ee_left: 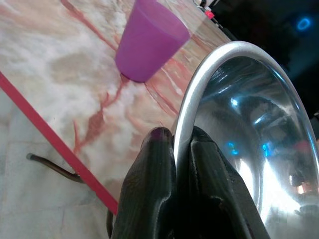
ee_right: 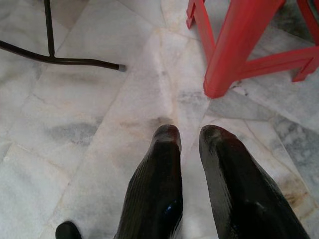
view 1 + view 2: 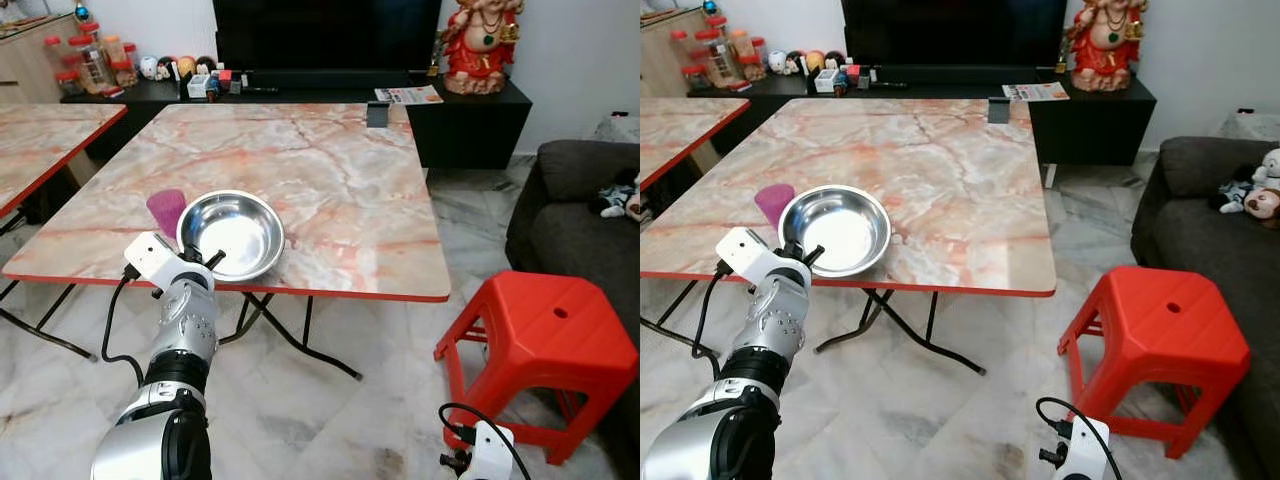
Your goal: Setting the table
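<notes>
Left eye view puts the purple cup [image 3: 166, 210] farthest left on the marble counter [image 3: 340, 190], standing mouth-up near the near edge. Just right of it, close beside and perhaps touching it, sits the steel bowl [image 3: 232, 233], resting on the counter close to the red near edge. The left gripper [image 3: 201, 260] meets the bowl at its near-left rim; the left wrist view shows the two black fingers [image 1: 154, 174] closed on that rim, one outside the wall and one inside, so the jaws are pinching the bowl's edge. The bowl therefore lies ahead of the jaws, toward the far right of them, with the open stretch of counter beyond it. My reading is that any placing move runs along that line, away from the near edge, and the cup just left of the grip leaves little room to swing that way.

Farther right, off the counter, a red stool [image 3: 540, 340] stands on the floor. The right gripper [image 2: 189, 137] hangs low over the marble floor near that stool, its jaws slightly apart and holding nothing. The left arm is plainly the nearer one.
</notes>
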Tool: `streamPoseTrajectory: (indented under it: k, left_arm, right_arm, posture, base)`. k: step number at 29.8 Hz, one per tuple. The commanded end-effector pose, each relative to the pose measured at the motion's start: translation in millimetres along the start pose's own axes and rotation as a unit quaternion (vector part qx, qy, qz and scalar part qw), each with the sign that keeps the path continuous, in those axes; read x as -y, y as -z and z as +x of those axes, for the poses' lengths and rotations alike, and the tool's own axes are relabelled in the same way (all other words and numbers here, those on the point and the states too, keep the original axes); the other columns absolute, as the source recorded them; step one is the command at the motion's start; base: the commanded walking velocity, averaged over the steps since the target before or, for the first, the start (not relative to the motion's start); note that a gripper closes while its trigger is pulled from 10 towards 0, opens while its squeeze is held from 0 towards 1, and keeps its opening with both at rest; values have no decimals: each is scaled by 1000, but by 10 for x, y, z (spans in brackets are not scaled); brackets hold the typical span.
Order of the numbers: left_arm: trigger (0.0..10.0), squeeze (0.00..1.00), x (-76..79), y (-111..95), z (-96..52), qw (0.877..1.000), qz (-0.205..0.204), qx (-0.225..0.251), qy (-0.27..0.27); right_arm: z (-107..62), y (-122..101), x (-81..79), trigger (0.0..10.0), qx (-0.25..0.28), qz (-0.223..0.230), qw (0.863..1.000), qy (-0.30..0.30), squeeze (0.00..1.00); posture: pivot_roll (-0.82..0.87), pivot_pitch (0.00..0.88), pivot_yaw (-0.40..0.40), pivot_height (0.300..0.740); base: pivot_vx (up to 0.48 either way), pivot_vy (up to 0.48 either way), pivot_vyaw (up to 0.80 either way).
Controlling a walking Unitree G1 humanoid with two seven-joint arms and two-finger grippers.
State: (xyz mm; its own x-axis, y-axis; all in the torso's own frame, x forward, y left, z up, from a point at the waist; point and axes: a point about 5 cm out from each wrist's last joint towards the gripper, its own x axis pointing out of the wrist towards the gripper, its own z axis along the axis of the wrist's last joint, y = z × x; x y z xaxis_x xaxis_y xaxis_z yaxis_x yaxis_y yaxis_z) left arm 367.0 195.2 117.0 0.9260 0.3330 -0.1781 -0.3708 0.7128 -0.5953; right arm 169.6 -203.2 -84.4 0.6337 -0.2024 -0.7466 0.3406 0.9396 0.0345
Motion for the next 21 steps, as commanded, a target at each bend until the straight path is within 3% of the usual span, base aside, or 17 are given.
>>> streamPoseTrajectory:
  k: [1, 8, 16, 20, 21]
  left_arm:
    - [10000, 0, 49, -85, 24, 1000, 4, 18, 6]
    - [10000, 0, 54, -81, 24, 1000, 6, 16, 10]
    - [10000, 0, 94, -51, 20, 1000, 8, 4, 26]
    - [10000, 0, 124, -17, 15, 999, 9, -9, 46]
    - [10000, 0, 160, 27, 5, 997, 23, -26, 73]
  right_arm:
    - [3, -12, -12, 10000, 2, 5, 1000, -1, 0]
    - [4, -16, -16, 10000, 3, 6, 1000, -3, 0]
    - [5, -19, -11, 10000, 3, 5, 1000, -3, 0]
    - [7, -29, -12, 10000, 5, 7, 1000, -5, 0]
    - [8, -32, -11, 10000, 5, 5, 1000, -4, 0]
  posture:
    - [-57, 0, 27, 740]
    - [-58, 0, 28, 740]
    - [-57, 0, 25, 740]
    - [-57, 0, 24, 740]
    - [-57, 0, 23, 740]
  base:
    - [330, 0, 0]
    - [336, 0, -276]
    - [352, 0, 0]
    - [367, 0, -356]
    - [315, 0, 0]
